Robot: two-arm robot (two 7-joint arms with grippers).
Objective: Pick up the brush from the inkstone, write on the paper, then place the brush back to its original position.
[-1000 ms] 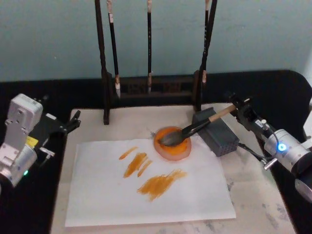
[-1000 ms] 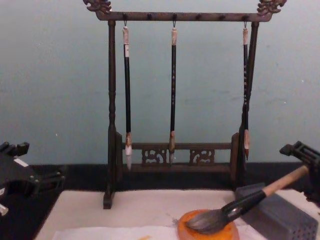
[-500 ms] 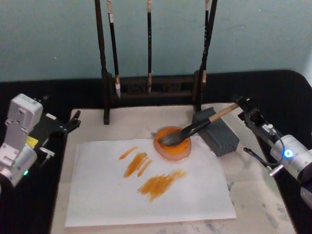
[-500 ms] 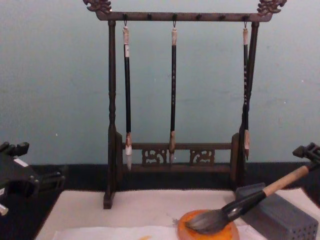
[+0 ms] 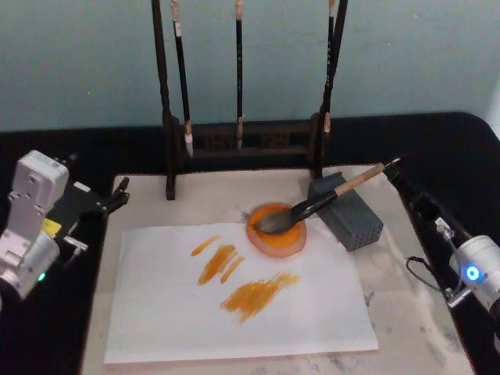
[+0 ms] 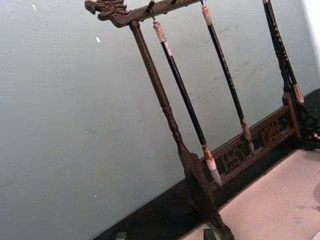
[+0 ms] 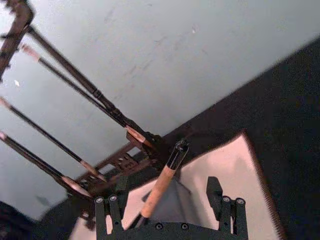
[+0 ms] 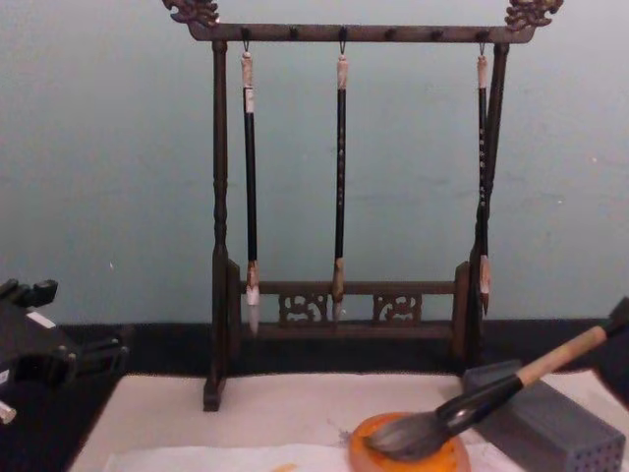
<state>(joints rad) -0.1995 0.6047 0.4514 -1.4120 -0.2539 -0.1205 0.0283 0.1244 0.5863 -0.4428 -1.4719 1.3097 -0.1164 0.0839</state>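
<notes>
The brush (image 5: 312,207) lies still with its dark bristles on the round orange inkstone (image 5: 269,241) and its tan handle propped on a grey block (image 5: 355,223). In the chest view the brush (image 8: 482,393) slants up from the inkstone (image 8: 362,452). My right gripper (image 5: 406,183) is open just behind the handle's black end. In the right wrist view its fingers (image 7: 215,187) stand apart on either side of the handle (image 7: 160,182) without touching it. The white paper (image 5: 172,312) carries orange strokes. My left gripper (image 5: 116,197) is parked open at the mat's left edge.
A dark wooden rack (image 5: 242,144) with three slim hanging brushes (image 8: 340,177) stands behind the inkstone. The paper lies on a cream mat (image 5: 406,312) over a black table. The left wrist view looks at the rack (image 6: 165,105) and the wall.
My right gripper has drawn back to the right, away from the brush handle's end. The brush has stayed on the inkstone and block. The left arm has not moved.
</notes>
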